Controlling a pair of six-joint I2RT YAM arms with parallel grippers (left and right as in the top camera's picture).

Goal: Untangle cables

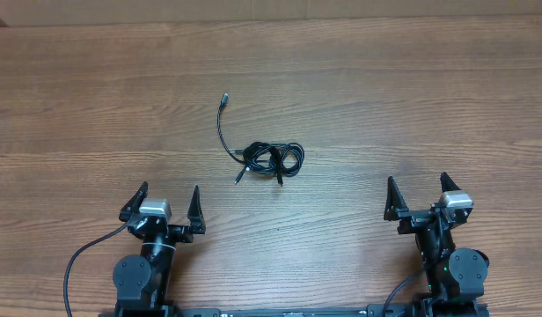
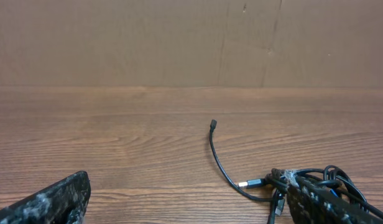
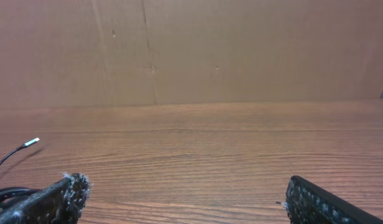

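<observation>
Cables [image 1: 269, 159]: knotted black bundle, untouched
Left gripper [image 1: 170, 189]: spread wide, empty, cables ahead-right
Right gripper [image 1: 417, 179]: spread wide, empty, cables ahead-left

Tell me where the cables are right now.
Overhead, the cables lie bundled near the middle of the table, ahead and to the right of the left gripper.

The cables [image 1: 269, 160] are black; the plug end [image 1: 224, 97] at eleven o'clock from the knot looks silver, though it is tiny. The table [image 1: 412, 97] is brown wood grain. The left gripper [image 1: 164, 204] and right gripper [image 1: 421, 195] are black, grey-topped, fingers [image 2: 55, 199] speckled white.
</observation>
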